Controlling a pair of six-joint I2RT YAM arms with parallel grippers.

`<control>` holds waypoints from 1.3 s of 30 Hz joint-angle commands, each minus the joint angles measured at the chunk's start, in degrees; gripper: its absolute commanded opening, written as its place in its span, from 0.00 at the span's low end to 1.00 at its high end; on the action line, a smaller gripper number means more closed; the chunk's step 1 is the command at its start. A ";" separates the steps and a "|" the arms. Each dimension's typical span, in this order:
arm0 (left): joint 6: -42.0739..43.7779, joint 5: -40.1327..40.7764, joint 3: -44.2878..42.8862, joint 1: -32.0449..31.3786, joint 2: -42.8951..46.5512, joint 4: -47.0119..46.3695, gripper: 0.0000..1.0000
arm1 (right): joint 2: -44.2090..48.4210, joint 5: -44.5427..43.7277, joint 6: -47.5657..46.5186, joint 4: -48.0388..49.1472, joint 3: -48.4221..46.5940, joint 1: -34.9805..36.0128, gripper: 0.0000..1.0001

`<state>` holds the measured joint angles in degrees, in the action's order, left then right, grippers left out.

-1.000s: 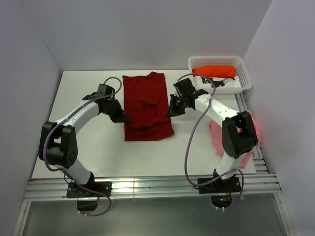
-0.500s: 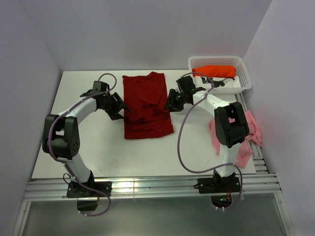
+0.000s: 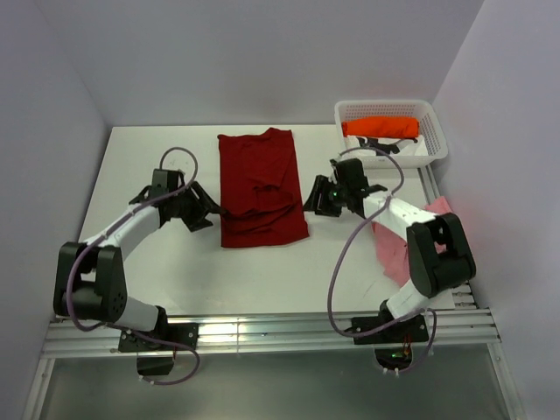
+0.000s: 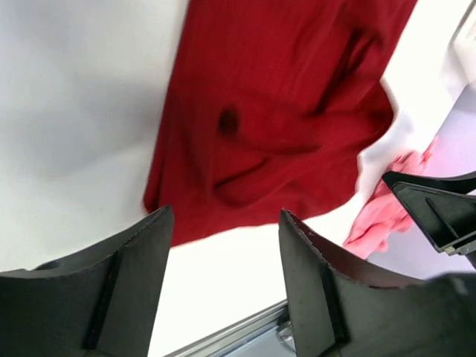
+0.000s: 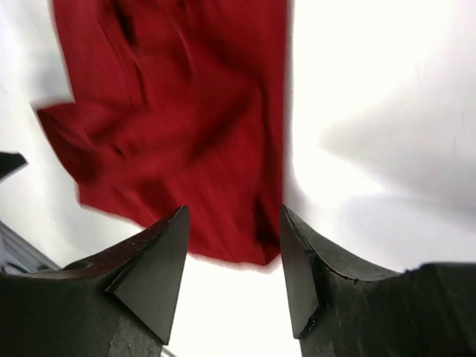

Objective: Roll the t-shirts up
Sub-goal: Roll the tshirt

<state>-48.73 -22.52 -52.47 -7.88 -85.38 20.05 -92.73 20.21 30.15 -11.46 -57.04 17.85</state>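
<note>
1. Jaws on both arms have parted within the last second. The left gripper (image 4: pixel 223 223) and the right gripper (image 5: pixel 234 223) were clamped shut at the sides of the dark red t-shirt (image 3: pixel 262 188), and now both stand well parted with nothing between their fingers
2. Both wrist views bear this out: red cloth lies flat on the table beyond the fingertips and none of it sits in the gap
3. From above, the left gripper sits just beside the shirt's left edge, towards its near end. The right gripper is just off the right edge, apart from the cloth
4. The dark red shirt lies in the middle of the table (image 3: pixel 149 280) as a long narrow strip running away from the arms. Its sides are folded inward and creased flaps show in its near half. Its outline matches that of a second ago, so letting go has not disturbed it
5. The pale pink t-shirt (image 3: pixel 437 229) is crumpled at the table's right edge beside the right arm. The bright orange t-shirt (image 3: pixel 382 128) lies in the white basket (image 3: pixel 437 147) at the far right corner
6. My reading is that narrowing the shirt is finished and rolling has not begun. The next move probably calls for both grippers to take one short end together. The loose flaps may spring open if only one side is lifted
</note>
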 commanded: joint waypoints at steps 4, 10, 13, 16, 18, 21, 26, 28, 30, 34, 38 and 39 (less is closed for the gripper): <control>1.62 1.96 13.16 -3.63 8.83 -10.37 0.55 | 12.74 3.33 -2.12 16.98 17.37 0.08 0.56; 1.27 3.98 19.58 -6.97 11.73 -19.07 0.57 | 12.75 4.66 -2.11 25.78 24.16 0.17 0.52; 2.06 5.82 20.39 -7.15 12.08 -21.01 0.58 | 11.26 5.54 -1.85 28.42 24.52 0.26 0.52; 2.76 7.93 20.39 -7.24 11.82 -21.28 0.58 | 9.41 6.16 -1.85 30.53 24.25 0.26 0.51; 3.03 8.20 20.65 -7.24 11.21 -21.72 0.58 | 7.75 6.42 -1.68 31.85 23.99 0.52 0.51; 3.29 8.11 20.47 -7.24 9.37 -22.16 0.57 | 5.38 6.42 -2.03 31.50 22.85 1.22 0.52; 3.47 7.58 21.09 -7.24 7.78 -23.30 0.56 | 3.78 6.25 -2.29 31.68 22.67 1.84 0.51; 3.73 7.15 21.27 -7.24 7.60 -23.74 0.55 | 3.43 6.86 -2.11 32.12 22.85 1.93 0.50; 4.34 7.06 21.35 -7.24 7.51 -23.57 0.54 | 3.17 6.95 -2.11 32.38 22.93 1.93 0.44; 5.22 7.14 21.70 -7.24 7.69 -22.78 0.53 | 3.52 7.21 -1.76 32.56 23.90 2.02 0.41; 5.58 6.44 23.19 -7.24 8.30 -23.57 0.49 | 4.31 7.83 -1.50 33.70 24.87 2.02 0.38; 5.49 5.83 23.46 -7.24 8.30 -23.83 0.47 | 4.31 7.92 -1.41 33.70 24.87 2.02 0.37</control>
<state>-44.69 -15.27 -30.41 -14.87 -77.78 -1.61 -89.03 27.16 28.93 19.14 -32.49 19.51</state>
